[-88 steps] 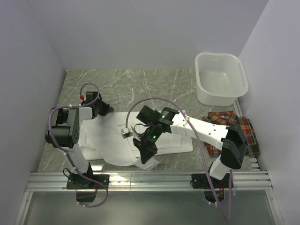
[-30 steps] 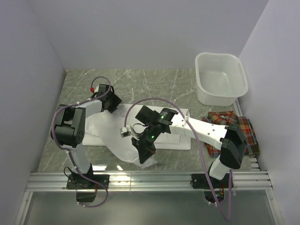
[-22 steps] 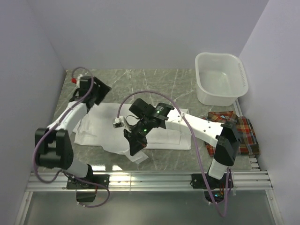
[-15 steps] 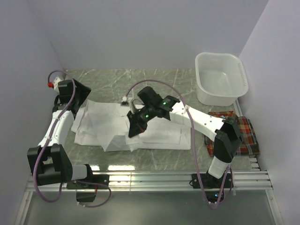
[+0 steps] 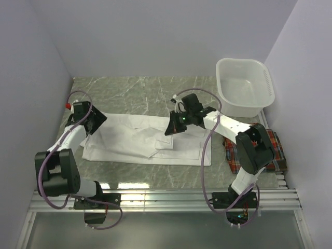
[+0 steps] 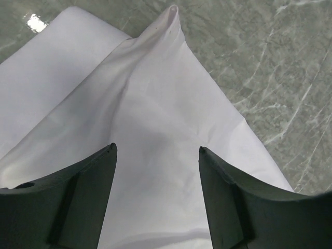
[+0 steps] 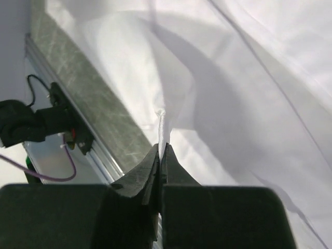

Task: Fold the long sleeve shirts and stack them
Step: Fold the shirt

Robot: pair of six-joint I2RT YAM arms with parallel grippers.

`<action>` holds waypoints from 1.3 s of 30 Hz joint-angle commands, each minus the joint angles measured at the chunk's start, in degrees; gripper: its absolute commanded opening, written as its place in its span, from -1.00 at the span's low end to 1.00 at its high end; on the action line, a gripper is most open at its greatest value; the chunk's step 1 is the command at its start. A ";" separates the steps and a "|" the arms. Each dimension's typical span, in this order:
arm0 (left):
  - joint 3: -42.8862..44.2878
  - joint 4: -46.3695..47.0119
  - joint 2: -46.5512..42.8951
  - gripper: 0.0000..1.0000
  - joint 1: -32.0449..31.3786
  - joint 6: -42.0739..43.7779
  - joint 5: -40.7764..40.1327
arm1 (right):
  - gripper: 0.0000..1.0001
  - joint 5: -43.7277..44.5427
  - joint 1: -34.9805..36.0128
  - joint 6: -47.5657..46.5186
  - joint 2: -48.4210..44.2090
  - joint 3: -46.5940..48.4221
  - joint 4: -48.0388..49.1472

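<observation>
Right claw (image 5: 169,130) has dragged white shirt (image 5: 129,144) edge toward the far wall.

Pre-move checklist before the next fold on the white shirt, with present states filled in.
1. Right gripper shut on a fold of the white shirt: ok.
2. Left gripper open and empty, over the shirt's left end: ok.
3. White shirt lying flat: not ok. A flap is doubled over mid-shirt and a ridge stands up at the left end.
4. Plaid shirt apart from the white one: ok. Whether it is folded: cannot tell, since the right arm covers part of it.
5. Basin out of the fold area, in the far right corner: ok.
</observation>
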 commanded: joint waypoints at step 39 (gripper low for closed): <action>11.64 0.74 17.00 0.33 -0.19 3.61 -2.19 | -0.75 19.74 -11.78 -0.64 3.23 -0.07 -8.60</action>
